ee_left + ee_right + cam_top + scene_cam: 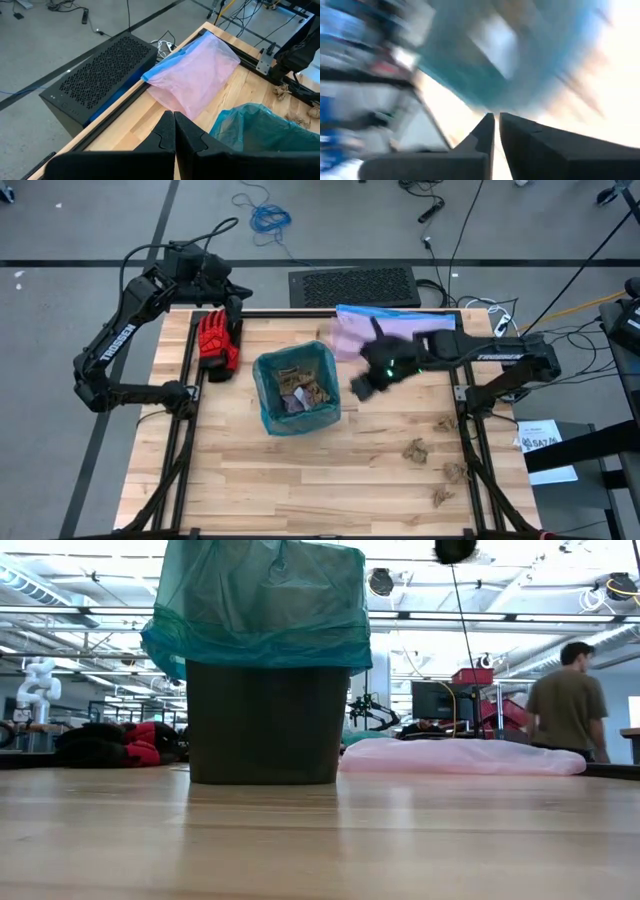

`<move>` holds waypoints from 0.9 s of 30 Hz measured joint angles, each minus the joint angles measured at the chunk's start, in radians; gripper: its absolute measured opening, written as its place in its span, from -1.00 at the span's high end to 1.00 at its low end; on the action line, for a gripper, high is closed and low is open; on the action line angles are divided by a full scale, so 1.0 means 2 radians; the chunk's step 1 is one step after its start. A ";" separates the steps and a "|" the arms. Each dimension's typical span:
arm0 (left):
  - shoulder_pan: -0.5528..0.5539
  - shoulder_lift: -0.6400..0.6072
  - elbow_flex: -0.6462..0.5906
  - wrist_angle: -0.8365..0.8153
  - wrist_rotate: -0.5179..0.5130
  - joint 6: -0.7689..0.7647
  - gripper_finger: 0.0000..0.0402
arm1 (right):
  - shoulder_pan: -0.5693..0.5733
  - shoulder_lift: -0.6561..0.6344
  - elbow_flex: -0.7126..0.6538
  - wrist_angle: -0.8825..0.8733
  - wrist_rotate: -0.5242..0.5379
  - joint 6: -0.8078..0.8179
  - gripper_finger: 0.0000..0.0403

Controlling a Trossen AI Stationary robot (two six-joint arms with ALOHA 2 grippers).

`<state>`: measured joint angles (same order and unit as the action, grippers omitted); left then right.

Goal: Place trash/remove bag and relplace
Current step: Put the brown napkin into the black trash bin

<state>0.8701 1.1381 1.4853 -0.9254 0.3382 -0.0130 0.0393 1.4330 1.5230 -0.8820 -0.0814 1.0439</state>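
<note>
Right hand [362, 387] just right of the bag [296, 392], empty, fingers near-clenched; its wrist view motion-blurred; left hand [174, 131] clenched, far-left worktop [330, 470]

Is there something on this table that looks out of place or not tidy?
Yes. Several crumpled paper scraps lie loose on the table near its right edge, outside the bin lined with the bag, which already holds some trash.
</note>
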 joint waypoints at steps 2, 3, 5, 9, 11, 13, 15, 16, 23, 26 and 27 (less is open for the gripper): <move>0.000 0.000 0.000 0.000 0.000 0.000 1.00 | 0.024 0.001 -0.001 -0.098 -0.002 0.033 0.81; 0.000 0.000 0.000 0.000 0.000 0.000 1.00 | 0.038 0.002 -0.001 -0.143 -0.002 0.047 0.75; 0.000 0.000 0.000 0.000 0.000 0.001 1.00 | 0.070 0.006 -0.001 -0.224 -0.001 0.075 0.62; 0.000 0.000 0.000 0.000 0.000 0.010 1.00 | 0.122 0.011 -0.027 -0.278 -0.007 0.122 0.30; 0.000 0.000 0.000 0.001 0.000 0.014 1.00 | 0.140 0.011 -0.053 -0.265 -0.016 0.146 0.14; 0.000 0.001 0.000 0.002 0.000 0.013 1.00 | 0.156 0.012 -0.087 -0.253 -0.025 0.171 -0.01; 0.000 0.003 0.000 0.003 0.000 0.013 1.00 | 0.172 0.012 -0.122 -0.241 -0.029 0.199 -0.14; 0.000 0.004 0.000 0.003 0.000 0.012 1.00 | 0.178 0.012 -0.139 -0.235 -0.031 0.215 -0.20; 0.000 0.006 0.000 0.003 0.000 0.011 1.00 | 0.219 0.012 -0.257 -0.138 -0.062 0.282 -0.40; 0.000 0.006 0.000 0.002 0.000 0.010 1.00 | 0.228 0.012 -0.305 -0.058 -0.066 0.310 -0.41; 0.000 0.006 0.000 0.002 0.000 0.010 1.00 | 0.230 0.012 -0.319 -0.036 -0.065 0.319 -0.41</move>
<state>0.8703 1.1503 1.4853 -0.9210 0.3374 0.0074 0.4989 1.4563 0.8846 -0.9549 -0.2119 1.6821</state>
